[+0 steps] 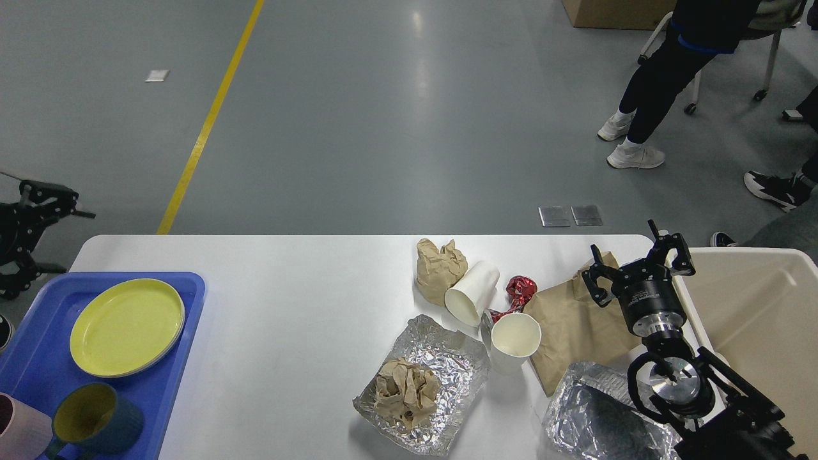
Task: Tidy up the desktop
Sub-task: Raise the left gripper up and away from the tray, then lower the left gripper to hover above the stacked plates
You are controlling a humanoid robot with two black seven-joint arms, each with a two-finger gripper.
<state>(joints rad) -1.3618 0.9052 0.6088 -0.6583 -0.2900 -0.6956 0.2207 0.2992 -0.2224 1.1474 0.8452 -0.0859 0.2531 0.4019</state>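
The white desktop [287, 319] holds litter on its right half: a crumpled brown paper ball [439, 267], a white paper cup on its side [473, 292], a red foil wrapper [521, 289], an upright white paper cup [514, 342], a flat brown paper bag [569, 326], a foil sheet [447, 358] with crumpled brown paper [406, 391] on it, and a foil tray [594, 418]. My right gripper [636, 255] is open and empty over the bag's right edge. My left gripper [67, 237] is open and empty, raised beyond the table's far left corner.
A blue tray [185, 287] at the left holds a yellow plate [128, 326], a teal mug [96, 418] and a pink cup [16, 434]. A beige bin [767, 306] stands off the table's right end. People's legs [645, 96] are on the floor at the back right.
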